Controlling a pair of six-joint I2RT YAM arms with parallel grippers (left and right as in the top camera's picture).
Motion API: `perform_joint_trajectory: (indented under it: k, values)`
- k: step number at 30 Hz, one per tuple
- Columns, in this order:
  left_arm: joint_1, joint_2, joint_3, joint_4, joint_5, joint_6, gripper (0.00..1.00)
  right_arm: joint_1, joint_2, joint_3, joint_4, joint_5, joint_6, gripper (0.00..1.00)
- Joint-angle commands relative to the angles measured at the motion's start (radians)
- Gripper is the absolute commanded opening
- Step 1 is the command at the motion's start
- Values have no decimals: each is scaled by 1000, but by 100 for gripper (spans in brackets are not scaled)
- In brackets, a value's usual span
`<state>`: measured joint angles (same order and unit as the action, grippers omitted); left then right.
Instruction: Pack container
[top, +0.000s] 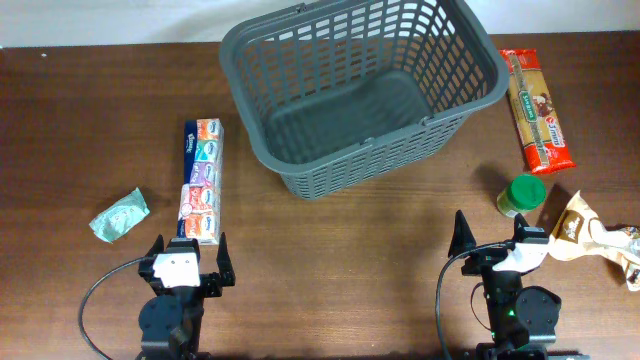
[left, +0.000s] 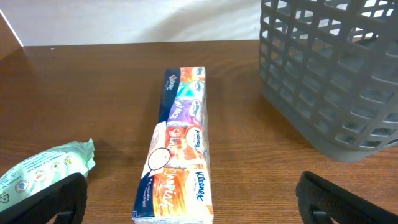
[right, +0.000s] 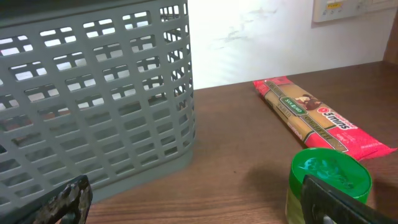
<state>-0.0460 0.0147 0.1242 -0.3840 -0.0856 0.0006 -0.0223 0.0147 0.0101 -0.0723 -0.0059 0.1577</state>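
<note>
The container (top: 380, 160), a big dark grey basket with lattice sides, stands upright at the far middle of the wooden table (top: 330, 270), turned slightly askew so that one corner points toward the near edge. It lies between the two arms and farther back than both. The left gripper (top: 189, 250) sits at the near left with its fingers (left: 53, 202) spread wide and nothing between them; the basket is far and to the right of it, well apart, and in the left wrist view only a corner of the lattice wall (left: 329, 74) shows at the upper right. Just beyond this gripper a long pack of tissues (top: 201, 180) lies lengthwise, its near end close to the fingertips, and a small green packet (top: 120, 215) lies to the left of that. The right gripper (top: 492, 235) sits at the near right, its fingers (right: 336, 199) also spread wide and holding nothing; the basket is far and to the left, its wall (right: 93, 93) filling the left of the right wrist view. A green-lidded jar (top: 522, 195) stands just beyond the right-hand finger, a red pasta packet (top: 540, 110) lies farther back, and a crumpled bag (top: 590, 230) lies at the right edge.
</note>
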Motion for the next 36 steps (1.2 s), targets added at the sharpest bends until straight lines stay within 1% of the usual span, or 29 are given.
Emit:
perform_joint_trajectory:
  k: [1,19,21,26,28,31,33,34,36]
  values:
    - [6,-10,-9,2,3,16,99,9,-11,-5,-6,-13,0,99]
    - [6,-10,-9,18,3,15,99,9,-11,-5,-6,-13,0,99]
    - [6,-10,-9,18,20,15,99,9,-11,-5,-4,-18,2,99]
    - [6,-8,-9,18,233,14,99,9,-11,-5,-2,-17,15,99]
    - [5,-4,-9,22,319,-6,99,9,-11,-5,10,-30,16,99]
    - [5,16,-7,84,454,-58,99,9,-11,4,78,-144,16,99]
    - [5,40,3,150,549,-60,99,9,-11,31,98,-240,15,99]
    - [5,57,18,169,579,-60,99,9,-9,55,89,-291,15,99]
    - [5,99,64,156,593,-60,99,9,1,102,63,-361,15,99]
